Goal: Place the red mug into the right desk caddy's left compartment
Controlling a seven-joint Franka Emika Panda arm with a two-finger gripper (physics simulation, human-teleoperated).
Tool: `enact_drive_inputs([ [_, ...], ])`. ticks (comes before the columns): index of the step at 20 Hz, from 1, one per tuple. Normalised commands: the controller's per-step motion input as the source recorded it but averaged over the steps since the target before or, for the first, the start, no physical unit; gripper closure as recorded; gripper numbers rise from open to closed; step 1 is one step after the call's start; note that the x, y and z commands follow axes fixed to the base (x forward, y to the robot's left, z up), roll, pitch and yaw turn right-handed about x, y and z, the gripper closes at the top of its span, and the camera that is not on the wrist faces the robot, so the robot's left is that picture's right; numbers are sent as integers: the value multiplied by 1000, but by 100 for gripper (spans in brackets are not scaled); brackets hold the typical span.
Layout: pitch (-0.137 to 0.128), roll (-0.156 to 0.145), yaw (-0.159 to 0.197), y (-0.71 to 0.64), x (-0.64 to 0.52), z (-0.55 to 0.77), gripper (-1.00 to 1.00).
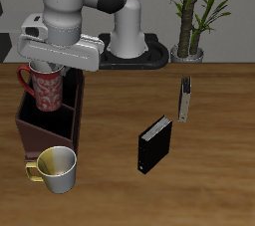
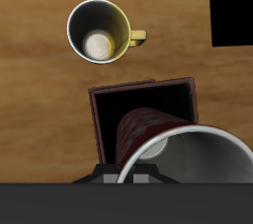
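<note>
From outside, my claw point(image 1: 50, 68) is closed on the rim of the red mug point(image 1: 46, 88), holding it upright over the caddy point(image 1: 45, 122), its base still above the walls. I cannot tell which compartment lies beneath it. The yellow-handled mug point(image 1: 57, 168) stands on the surface point(image 1: 214, 170) by the caddy's nearer end.

From my wrist, the red mug's grey mouth point(image 2: 193, 159) fills the view close up, with a dark caddy compartment point(image 2: 148, 100) beneath and the other mug point(image 2: 99, 31) beyond it.

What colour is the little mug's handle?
Yellow; the silvery-cream mug shows it best in the wrist view.
</note>
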Motion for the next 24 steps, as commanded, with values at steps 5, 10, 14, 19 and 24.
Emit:
enact_drive_inputs([
  [5, 20, -2, -21, 13, 97, -203, 100],
  [10, 29, -18, -18, -58, 104, -262, 100],
  [14, 20, -1, -5, 30, 59, -178, 100],
  [19, 31, -6, -14, -6, 58, -248, 100],
  [24, 31, -12, -25, -34, 74, -284, 100],
])
